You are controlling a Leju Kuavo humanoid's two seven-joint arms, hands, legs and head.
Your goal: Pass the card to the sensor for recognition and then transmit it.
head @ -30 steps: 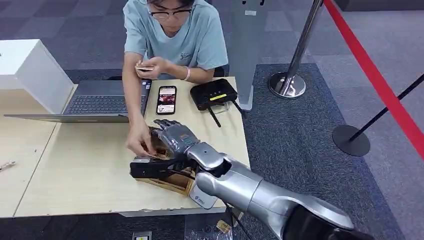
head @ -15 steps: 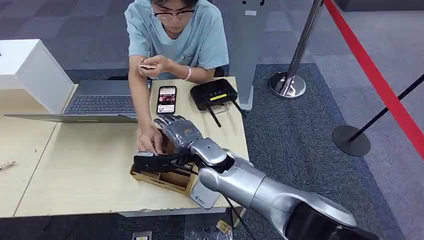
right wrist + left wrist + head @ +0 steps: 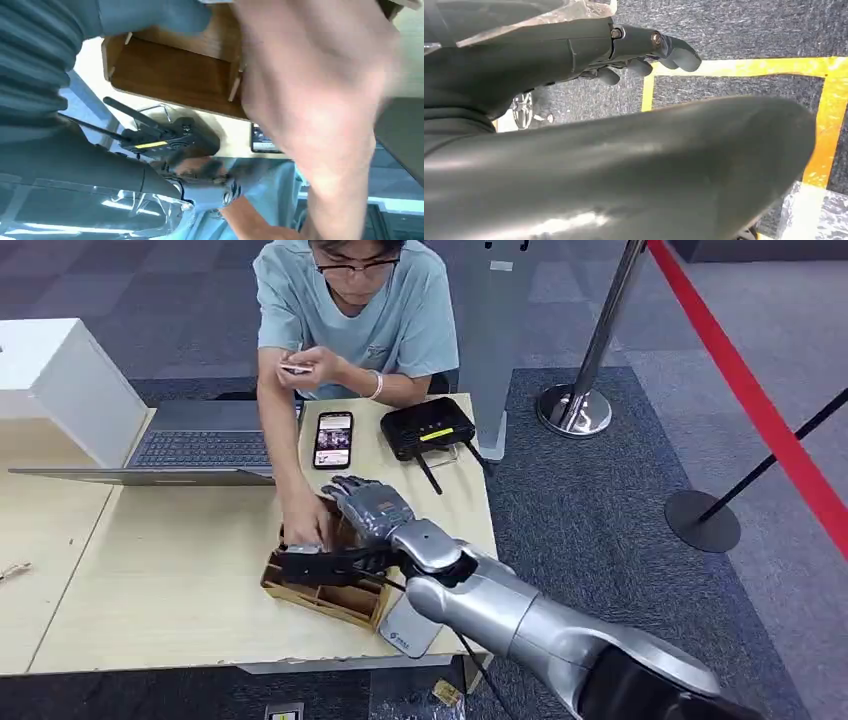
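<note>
Left hand hangs over dark carpet marked with yellow tape, fingers loosely bent, nothing in them. In the head view, far left: white box, then an open laptop, both on the light wood table. A person sits behind the table. One of the person's hands reaches down into the wooden box near the table's front edge, blurred in the right wrist view. The person's other hand, at chest height, holds a small flat card. Right hand is over the same wooden box, just beside the person's reaching hand, fingers spread, dark thumb stretched across the box. Cannot tell if it grasps anything. Phone lies screen up behind the box. To its right is the black sensor with antennas, near the table's right edge. Off the table on the right are a chrome post and a red barrier belt.
</note>
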